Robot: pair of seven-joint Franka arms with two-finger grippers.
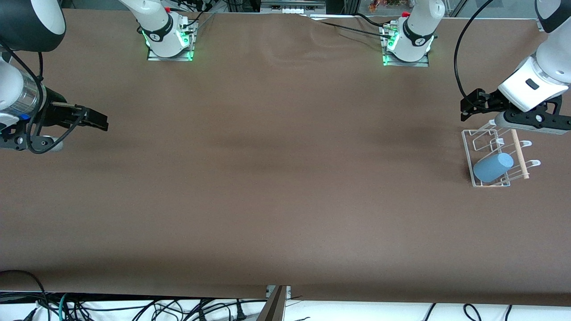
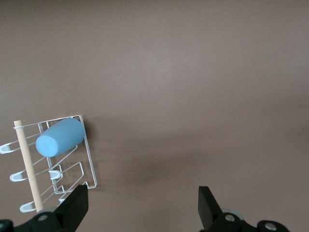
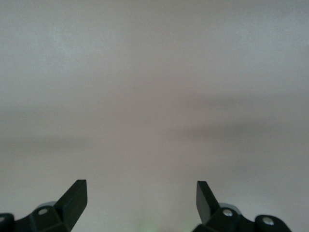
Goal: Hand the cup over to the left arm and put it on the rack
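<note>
The light-blue cup [image 1: 493, 167] lies on its side on the white wire rack [image 1: 467, 147] at the left arm's end of the table, next to the rack's wooden dowel [image 1: 519, 154]. My left gripper [image 1: 468, 107] is open and empty, up in the air just past the rack's edge that is farther from the front camera. The left wrist view shows the cup [image 2: 59, 137], the rack [image 2: 90, 159] and the open left gripper [image 2: 142, 203]. My right gripper [image 1: 100, 121] is open and empty, waiting over bare table at the right arm's end; the right wrist view shows it [image 3: 141, 195] over bare table.
A brown cover [image 1: 276, 178] spreads over the whole table. The two arm bases [image 1: 169, 38] [image 1: 408, 42] with green lights stand along the edge farthest from the front camera. Cables [image 1: 178, 307] hang below the nearest edge.
</note>
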